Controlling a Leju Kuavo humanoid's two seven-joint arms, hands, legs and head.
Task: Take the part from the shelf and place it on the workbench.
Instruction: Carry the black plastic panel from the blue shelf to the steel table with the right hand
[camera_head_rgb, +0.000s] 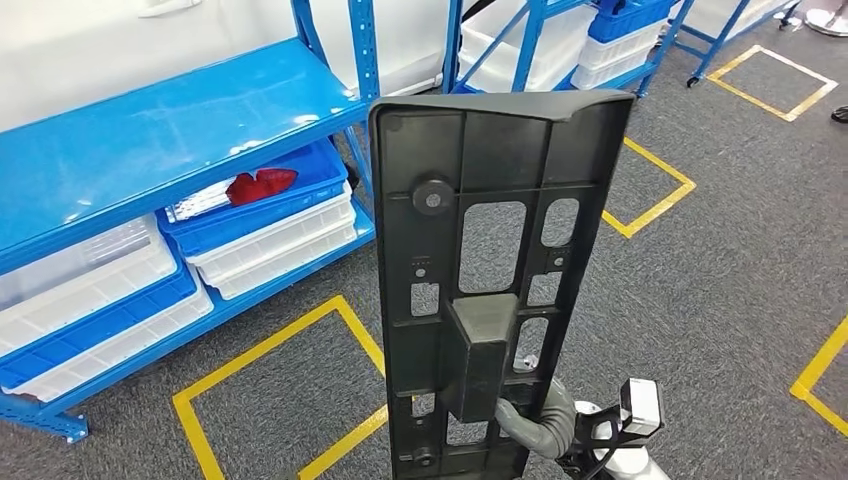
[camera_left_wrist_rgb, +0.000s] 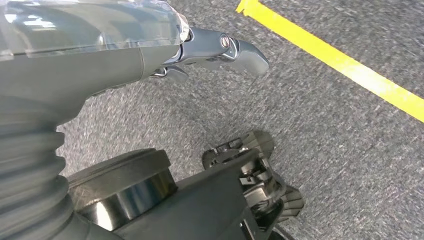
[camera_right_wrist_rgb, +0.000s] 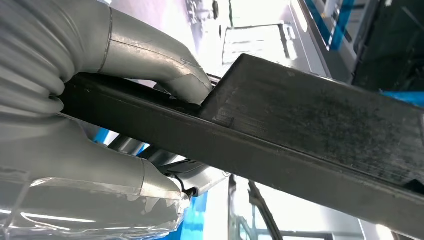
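Note:
The part (camera_head_rgb: 490, 140) is a long black plastic panel with several cut-outs and a boxy block on its face. It stands upright close in front of me in the head view. My right hand (camera_head_rgb: 535, 425) grips it near its lower end, grey fingers curling around the edge. In the right wrist view the thumb and fingers of the right hand (camera_right_wrist_rgb: 135, 60) clamp the dark panel (camera_right_wrist_rgb: 310, 115) from both sides. My left hand (camera_left_wrist_rgb: 215, 47) hangs over the grey carpet with its fingers loosely extended and holds nothing.
A blue shelf (camera_head_rgb: 150, 140) stands at the left, with white and blue bins (camera_head_rgb: 270, 225) and a red piece (camera_head_rgb: 260, 185) on its lower level. A second blue rack (camera_head_rgb: 540, 40) is behind. Yellow tape squares (camera_head_rgb: 260, 350) mark the grey carpet.

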